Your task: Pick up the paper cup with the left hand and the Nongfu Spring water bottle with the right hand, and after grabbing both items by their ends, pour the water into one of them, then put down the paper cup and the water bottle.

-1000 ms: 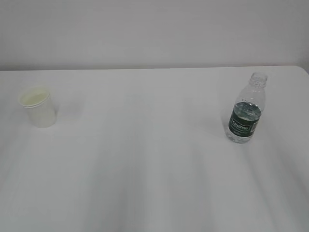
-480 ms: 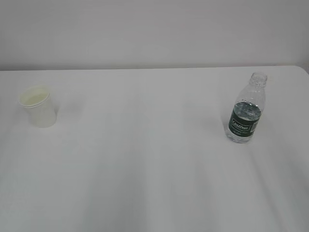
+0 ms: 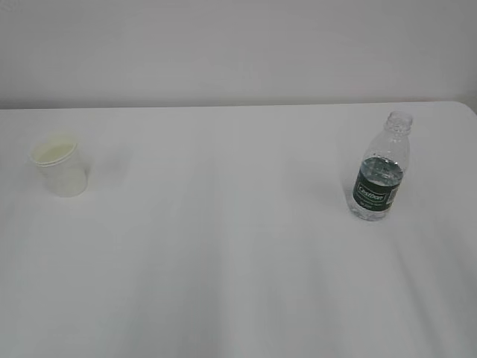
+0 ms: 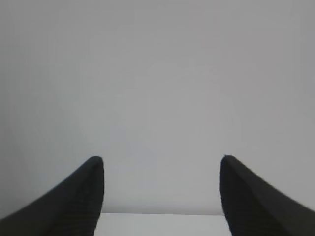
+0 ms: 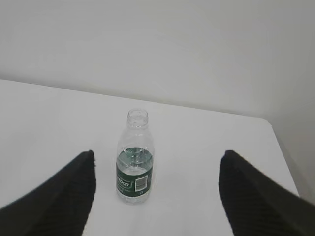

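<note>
1. The left end effector point(image 4: 161, 164) is spread wide and holds nothing; ahead of it is a blank wall with a strip of white counter point(image 4: 157, 223) between its tips.
2. The paper cup point(image 3: 59, 165) stands upright on the counter, outside the left wrist view.
3. The right end effector point(image 5: 156, 160) is spread wide, empty.
4. The Nongfu Spring water bottle point(image 5: 135, 157) stands upright ahead of it, between its prongs, uncapped and partly filled with water point(image 5: 134, 173).

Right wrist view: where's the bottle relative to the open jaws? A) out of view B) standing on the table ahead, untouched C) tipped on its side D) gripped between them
B: the Nongfu Spring water bottle stands upright beyond the right hand, clear of both fingers.
</note>
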Available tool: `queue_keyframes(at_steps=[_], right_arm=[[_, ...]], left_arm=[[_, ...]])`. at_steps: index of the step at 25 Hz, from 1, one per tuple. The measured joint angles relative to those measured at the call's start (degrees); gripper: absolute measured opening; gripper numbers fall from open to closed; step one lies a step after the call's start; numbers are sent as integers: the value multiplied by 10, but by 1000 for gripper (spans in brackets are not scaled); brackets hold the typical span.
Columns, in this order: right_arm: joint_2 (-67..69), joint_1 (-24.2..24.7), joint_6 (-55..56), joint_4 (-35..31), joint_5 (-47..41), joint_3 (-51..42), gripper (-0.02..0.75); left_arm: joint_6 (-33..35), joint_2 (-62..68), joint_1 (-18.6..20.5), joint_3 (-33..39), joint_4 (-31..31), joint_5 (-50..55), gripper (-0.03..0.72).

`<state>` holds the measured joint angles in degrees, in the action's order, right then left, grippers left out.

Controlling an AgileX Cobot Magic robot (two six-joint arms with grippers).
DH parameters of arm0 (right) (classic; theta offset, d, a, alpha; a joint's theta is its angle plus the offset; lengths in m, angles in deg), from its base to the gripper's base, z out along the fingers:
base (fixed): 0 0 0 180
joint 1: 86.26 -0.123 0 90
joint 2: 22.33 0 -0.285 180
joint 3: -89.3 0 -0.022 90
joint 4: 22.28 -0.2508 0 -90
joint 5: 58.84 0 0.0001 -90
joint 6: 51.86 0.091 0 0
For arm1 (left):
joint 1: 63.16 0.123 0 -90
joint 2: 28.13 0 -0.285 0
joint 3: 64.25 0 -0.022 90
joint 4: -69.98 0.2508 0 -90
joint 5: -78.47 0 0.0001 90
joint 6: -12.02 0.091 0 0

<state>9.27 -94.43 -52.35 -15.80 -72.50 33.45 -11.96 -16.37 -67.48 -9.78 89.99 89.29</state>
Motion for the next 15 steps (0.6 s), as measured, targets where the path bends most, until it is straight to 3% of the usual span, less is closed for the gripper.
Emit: queue_keyframes(at_steps=[10, 15], right_arm=[[-37, 0, 0, 7, -110, 42, 593], [-39, 0, 0, 8, -149, 47, 593]], left_arm=[[40, -14, -9, -44, -21, 128, 524], [167, -14, -10, -76, -114, 250, 524]])
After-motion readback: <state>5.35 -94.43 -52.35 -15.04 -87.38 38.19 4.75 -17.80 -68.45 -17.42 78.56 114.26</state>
